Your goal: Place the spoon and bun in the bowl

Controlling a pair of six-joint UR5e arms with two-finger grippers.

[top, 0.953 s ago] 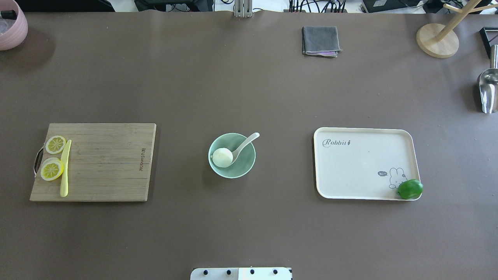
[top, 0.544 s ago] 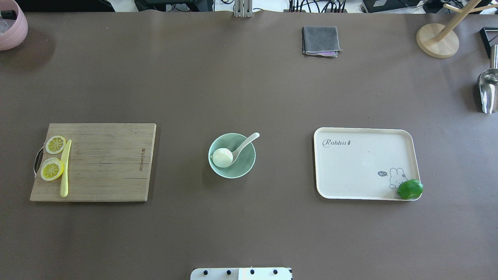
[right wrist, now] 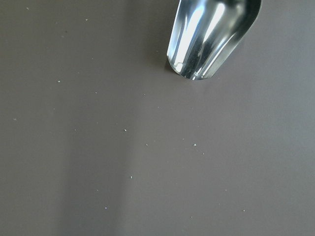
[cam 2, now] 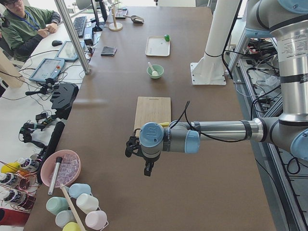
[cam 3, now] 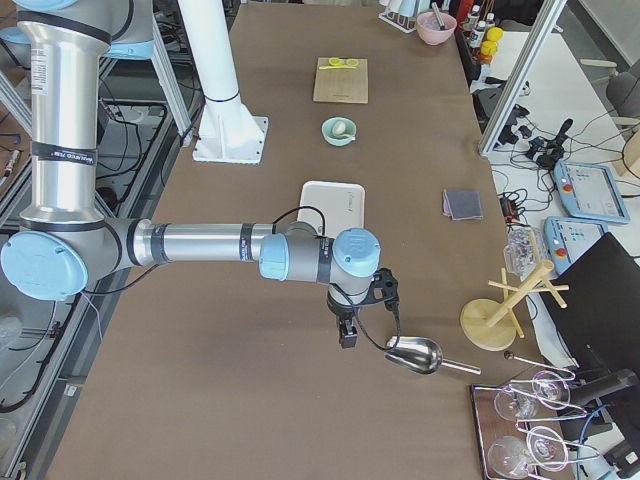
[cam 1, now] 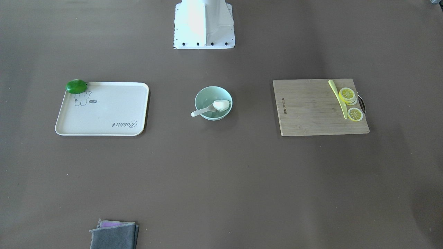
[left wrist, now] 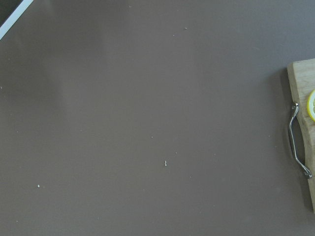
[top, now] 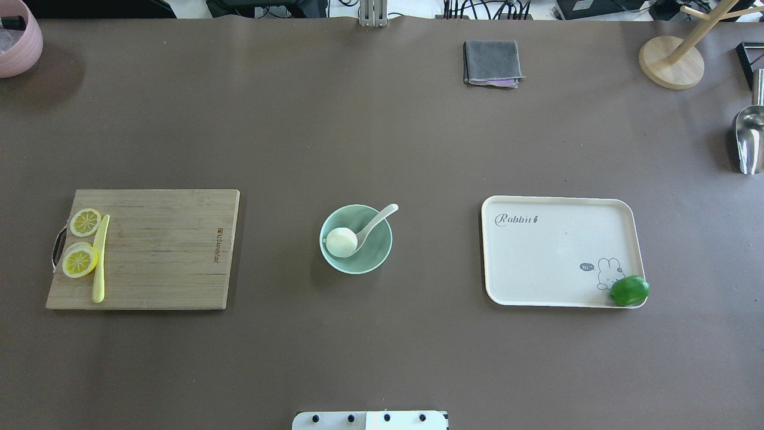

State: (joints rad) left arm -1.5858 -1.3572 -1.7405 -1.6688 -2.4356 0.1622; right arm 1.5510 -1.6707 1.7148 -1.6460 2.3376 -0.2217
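Observation:
The mint-green bowl [top: 376, 255] stands at the table's middle and also shows in the front view [cam 1: 207, 95]. The white bun [top: 341, 242] lies inside it. The white spoon [top: 377, 220] lies in the bowl with its scoop by the bun and its handle over the far right rim. My left gripper [cam 2: 147, 168] hangs over bare table beyond the cutting board's handle end. My right gripper [cam 3: 347, 335] hangs beside a metal scoop. Both show only in the side views, so I cannot tell whether they are open or shut.
A wooden cutting board [top: 155, 248] with lemon slices [top: 80, 261] and a yellow-green knife [top: 99, 257] lies left. A cream tray [top: 555, 251] with a lime [top: 629, 290] lies right. A grey cloth [top: 492, 62], wooden stand [top: 671, 62], metal scoop [top: 748, 134] and pink bowl [top: 18, 42] stand farther out.

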